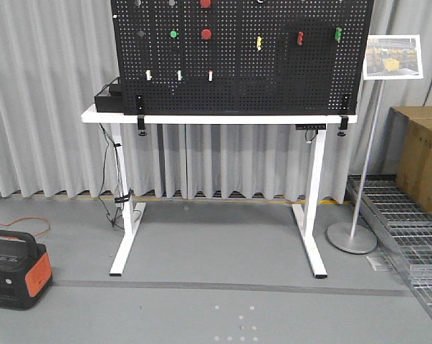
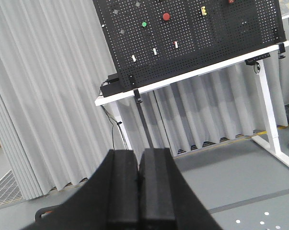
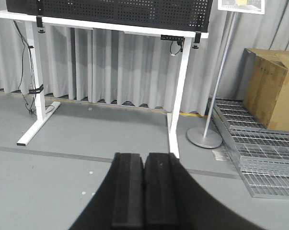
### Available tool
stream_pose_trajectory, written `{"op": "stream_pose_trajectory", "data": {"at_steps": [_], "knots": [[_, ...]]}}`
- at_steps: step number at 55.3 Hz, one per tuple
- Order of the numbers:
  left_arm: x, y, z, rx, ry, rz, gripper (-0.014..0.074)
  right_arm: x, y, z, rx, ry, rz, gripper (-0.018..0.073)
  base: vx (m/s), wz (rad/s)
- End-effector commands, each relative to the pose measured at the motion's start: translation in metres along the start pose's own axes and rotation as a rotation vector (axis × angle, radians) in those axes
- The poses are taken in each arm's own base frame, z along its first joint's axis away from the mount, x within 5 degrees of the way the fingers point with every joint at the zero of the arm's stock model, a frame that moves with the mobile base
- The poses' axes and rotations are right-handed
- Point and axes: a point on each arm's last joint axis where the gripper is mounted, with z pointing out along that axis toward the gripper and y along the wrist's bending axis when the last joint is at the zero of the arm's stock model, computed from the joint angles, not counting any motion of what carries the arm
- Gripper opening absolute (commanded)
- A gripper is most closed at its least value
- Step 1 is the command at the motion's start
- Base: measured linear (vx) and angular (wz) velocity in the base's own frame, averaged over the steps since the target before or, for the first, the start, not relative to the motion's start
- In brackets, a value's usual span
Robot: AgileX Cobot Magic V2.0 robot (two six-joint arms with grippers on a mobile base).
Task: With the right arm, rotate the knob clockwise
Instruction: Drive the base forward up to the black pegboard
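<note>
curtain [image 1: 44,107]: grey, pleated, wall to wall behind the whole set.
pegboard [image 1: 244,79]: black, clamped upright on the table edge so its fittings face the robot at arm height; its top is cut off in the front view.
table [image 1: 223,119]: white, two legs, cable run down the left leg, likely to keep the floor tidy.
cardboard box [image 1: 423,158] and metal grates [image 1: 409,236]: right side, well apart from the work, partly out of frame.
sign stand [image 1: 366,143]: just beside the table's right leg; the picture on it is too small to read.
power station [image 1: 15,276]: black and orange, on the floor at far left.
left gripper [image 2: 140,158]: pads pressed together, nothing between, aimed up at the board from a distance.
right gripper [image 3: 144,160]: likewise closed on nothing, pointed at the table legs, well apart from the board; judged not yet begun on the reach.
red knob [image 1: 205,34]: round, upper middle of the board, the likely target; a second red one above is cropped, a green one [image 1: 173,34] sits beside, so which is meant cannot be told.
</note>
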Motion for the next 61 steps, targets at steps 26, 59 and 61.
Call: {"op": "stream_pose_trajectory", "data": {"at_steps": [26, 59, 61], "knots": [[0.0029, -0.0016, -0.0010, -0.005, -0.060, -0.010, -0.0006, -0.0058, -0.0012, -0.0009, 0.017, -0.091, -0.007, -0.0008, 0.00, 0.00], [0.0029, -0.0016, -0.0010, -0.005, -0.060, -0.010, -0.0006, -0.0056, -0.0012, -0.0008, 0.016, -0.088, -0.007, -0.0008, 0.04, 0.00], [0.0029, -0.0016, -0.0010, -0.005, -0.060, -0.010, -0.0006, -0.0056, -0.0012, -0.0008, 0.016, -0.088, -0.007, -0.0008, 0.12, 0.02]]}}
